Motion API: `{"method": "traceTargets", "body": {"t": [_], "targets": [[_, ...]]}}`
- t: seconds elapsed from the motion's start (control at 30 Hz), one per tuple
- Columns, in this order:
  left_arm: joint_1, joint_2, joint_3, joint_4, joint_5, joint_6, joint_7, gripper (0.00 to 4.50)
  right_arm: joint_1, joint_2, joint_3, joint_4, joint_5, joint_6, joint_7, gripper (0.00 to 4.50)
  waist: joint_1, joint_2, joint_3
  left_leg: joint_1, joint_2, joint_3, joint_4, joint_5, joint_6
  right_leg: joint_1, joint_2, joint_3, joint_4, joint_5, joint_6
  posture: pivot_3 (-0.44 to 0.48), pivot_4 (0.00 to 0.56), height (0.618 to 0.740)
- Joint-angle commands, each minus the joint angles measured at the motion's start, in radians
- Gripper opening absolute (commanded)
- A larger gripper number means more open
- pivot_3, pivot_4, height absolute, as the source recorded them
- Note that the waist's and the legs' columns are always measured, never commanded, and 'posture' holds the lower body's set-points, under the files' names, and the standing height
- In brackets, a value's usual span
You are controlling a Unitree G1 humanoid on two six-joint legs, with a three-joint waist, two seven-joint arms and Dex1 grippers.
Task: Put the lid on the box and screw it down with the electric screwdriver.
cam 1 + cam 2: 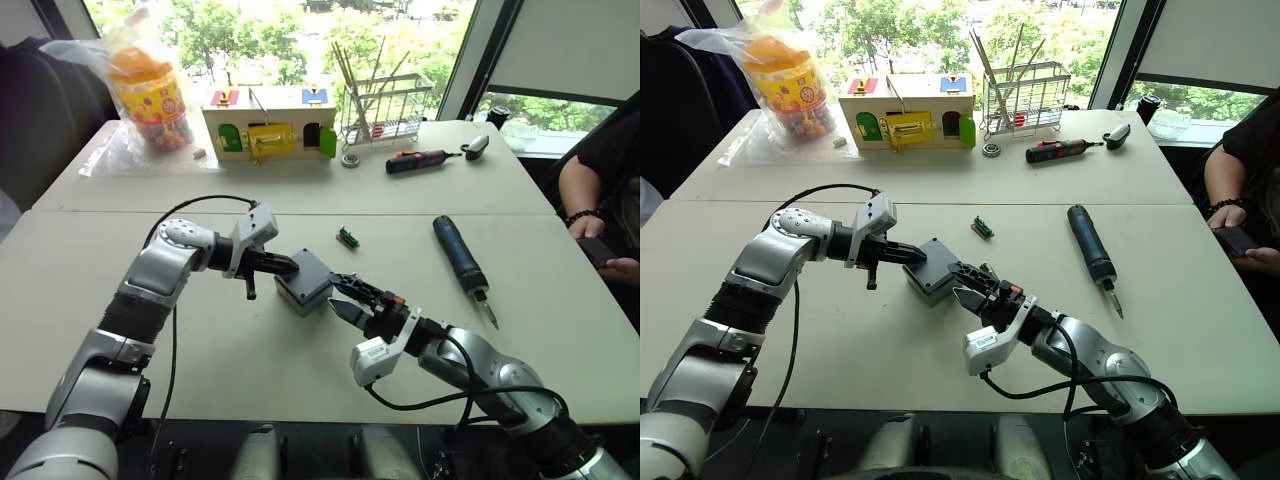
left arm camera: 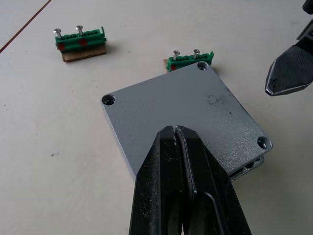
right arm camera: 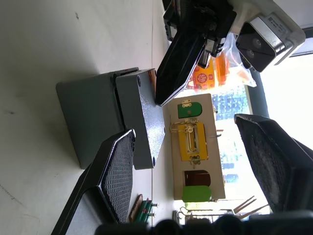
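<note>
Under the left wrist: lid [image 2: 186, 117] skewed over box [image 3: 88, 122].

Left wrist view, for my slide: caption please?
Shut left gripper rests on the lid, askew on the box.

I see two pale tables [image 1: 300, 370] butted edge to edge. On the near one, the box [image 1: 298, 292] sits mid-table, a small green terminal block [image 1: 348, 237] beyond it near the seam, the electric screwdriver [image 1: 460, 256] toward the right edge. On the far table: a wooden toy house [image 1: 268, 122], a wire rack [image 1: 386, 108], a red-and-black screwdriver [image 1: 420, 160], and a bagged jar [image 1: 148, 95] at the left corner.
</note>
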Motion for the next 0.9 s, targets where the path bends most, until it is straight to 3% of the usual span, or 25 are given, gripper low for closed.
{"method": "traceTargets", "body": {"t": [0.03, 0.17, 0.27, 0.43, 0.57, 0.77, 0.9], "targets": [[0.024, 0.005, -0.042, 0.045, 0.037, 0.033, 0.000, 0.00, -0.007, 0.009, -0.028, -0.005, 0.027, -0.002, -0.011, 3.37, 0.000, 0.000, 0.000, 0.000, 0.000, 0.000, 0.000, 0.000, 0.000, 0.000, 0.000, 0.000, 0.000, 0.000, 0.000, 0.000, 0.150, 0.740], [0.004, 0.009, 0.003, 0.001, -0.017, 0.084, -0.012, 0.00, -0.010, 0.010, -0.031, 0.013, 0.031, -0.001, -0.012, 3.37, -0.003, 0.000, 0.001, 0.000, 0.000, 0.000, 0.000, 0.000, 0.000, -0.001, 0.000, 0.000, 0.000, 0.000, 0.000, 0.000, 0.150, 0.740], [-0.015, 0.022, 0.053, -0.061, -0.086, 0.167, -0.033, 0.00, -0.007, 0.010, -0.032, 0.019, 0.030, -0.004, -0.020, 2.44, -0.003, 0.000, 0.004, -0.002, 0.000, 0.000, 0.000, 0.000, 0.000, -0.002, 0.000, 0.000, 0.000, 0.000, 0.000, 0.000, 0.150, 0.740], [-0.045, 0.055, 0.110, -0.114, -0.180, 0.275, -0.066, 0.00, 0.002, 0.010, -0.033, 0.019, 0.029, -0.003, -0.027, 0.04, -0.004, 0.000, 0.008, -0.012, 0.000, 0.000, 0.000, 0.000, 0.000, -0.012, 0.000, 0.000, 0.000, 0.000, 0.000, 0.000, 0.150, 0.740], [-0.140, 0.043, 0.178, 0.016, -0.195, 0.268, -0.015, 0.00, 0.035, 0.071, -0.091, 0.002, 0.219, 0.075, 0.034, 0.04, 0.000, -0.001, 0.009, -0.019, 0.000, -0.002, 0.001, 0.001, -0.002, -0.019, 0.000, -0.001, 0.001, 0.000, 0.000, 0.000, 0.150, 0.740], [-0.192, 0.037, 0.112, 0.207, -0.067, 0.079, 0.010, 0.00, 0.083, 0.194, -0.147, -0.162, 0.754, 0.403, 0.336, 0.04, -0.004, 0.000, 0.010, -0.019, 0.000, -0.003, 0.001, 0.001, -0.001, -0.017, 0.000, -0.001, 0.001, 0.000, 0.000, 0.000, 0.150, 0.740], [-0.205, 0.013, 0.067, 0.299, -0.015, -0.010, -0.017, 0.00, 0.075, 0.207, -0.156, -0.270, 0.905, 0.685, 0.441, 0.04, -0.002, 0.001, 0.011, -0.019, 0.000, -0.003, 0.001, 0.001, -0.001, -0.017, 0.000, -0.002, 0.001, 0.000, 0.000, 0.000, 0.150, 0.740]]}}
